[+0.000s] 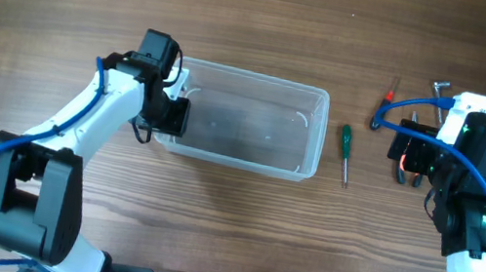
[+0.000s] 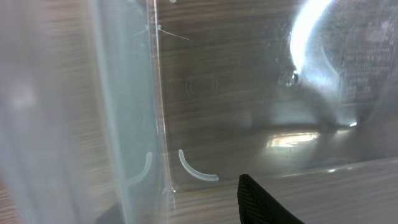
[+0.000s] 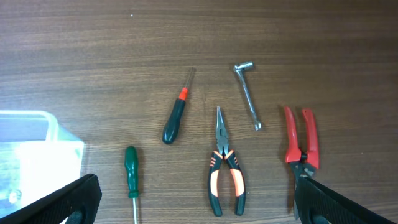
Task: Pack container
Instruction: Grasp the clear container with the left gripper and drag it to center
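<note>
My right jaws stand wide apart above the pliers (image 3: 224,171), whose long axis runs crosswise to their closing line. The container (image 1: 314,138) sits on the counter well to their left. Its far end wall is at my left jaws, which are at least partly open; whether they are moving I cannot tell.

container (image 1: 319,129): 1 | screwdrivers: 2, green-handled screwdriver (image 3: 130,165) and black-handled screwdriver (image 3: 174,121) | pliers: 2, orange-and-black pliers (image 3: 224,171) and red-handled pliers (image 3: 300,140) | L-shaped wrench (image 3: 249,93): 1 | tools total: 5
</note>
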### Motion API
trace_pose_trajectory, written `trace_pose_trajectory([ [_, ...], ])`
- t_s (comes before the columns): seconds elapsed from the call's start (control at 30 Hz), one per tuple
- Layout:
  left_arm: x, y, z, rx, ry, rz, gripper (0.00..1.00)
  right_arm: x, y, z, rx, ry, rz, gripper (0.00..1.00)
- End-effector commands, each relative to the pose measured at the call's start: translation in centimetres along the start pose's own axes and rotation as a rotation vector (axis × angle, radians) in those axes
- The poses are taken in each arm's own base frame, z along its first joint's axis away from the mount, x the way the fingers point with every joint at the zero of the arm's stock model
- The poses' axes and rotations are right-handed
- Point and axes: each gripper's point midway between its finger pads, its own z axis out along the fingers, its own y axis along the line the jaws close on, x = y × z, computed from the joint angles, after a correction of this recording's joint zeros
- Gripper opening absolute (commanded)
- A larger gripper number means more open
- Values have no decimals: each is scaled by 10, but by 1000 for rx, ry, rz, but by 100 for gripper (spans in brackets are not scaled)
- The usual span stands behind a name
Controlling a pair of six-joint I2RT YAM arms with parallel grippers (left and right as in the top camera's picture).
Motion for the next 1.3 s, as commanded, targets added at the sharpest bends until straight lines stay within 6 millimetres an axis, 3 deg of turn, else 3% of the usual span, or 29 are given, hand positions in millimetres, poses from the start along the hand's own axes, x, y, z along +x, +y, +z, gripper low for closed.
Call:
trace_pose_trajectory([
  [0.0, 7, -22, 5, 36, 26, 46, 44, -8, -2, -3, 6, -18, -9, 100],
  [0.27, 15, -33, 6, 36, 53, 80, 48, -5, -2, -3, 6, -6, -10, 100],
  [0.3, 11, -33, 6, 37, 34, 84, 62, -4, -2, -3, 6, -5, -10, 100],
  [0.33, 5, -32, 6, 26, 11, 88, 68, -4, -2, -3, 6, -4, -10, 100],
  [0.4, -10, -30, 1, -1, -45, 95, 100, -4, -2, -3, 6, -3, -10, 100],
  [0.47, -27, -28, -8, -29, -97, 104, 100, -3, -2, -3, 6, 1, -11, 100],
  [0.6, -76, -30, -50, -85, -254, 115, 100, -2, -2, -3, 5, 7, -11, 100],
  [0.67, -92, -36, -88, -74, -326, 114, 100, -2, -1, -9, -5, 0, 5, 100],
  [0.73, -96, -34, -134, -71, -391, 91, 100, -11, 2, -35, -35, 0, 189, 100],
  [0.8, -94, -14, -179, -66, -488, -22, 100, -33, 5, -69, -62, 37, 253, 100],
  [0.87, -87, 22, -208, -83, -550, -161, 100, -45, 4, -71, -51, 104, 216, 100],
  [0.93, -80, 49, -215, -103, -551, -260, 100, -48, 6, -53, -44, 167, 212, 100],
  [1.03, -63, 83, -214, -114, -503, -379, 100, -36, 21, 12, -92, 324, 221, 100],
  [1.17, -60, 90, -214, -120, -501, -400, 100, -25, 20, 89, -75, 405, 264, 100],
  [1.27, -60, 90, -214, -121, -497, -400, 100, -31, 21, 123, -73, 371, 272, 100],
])
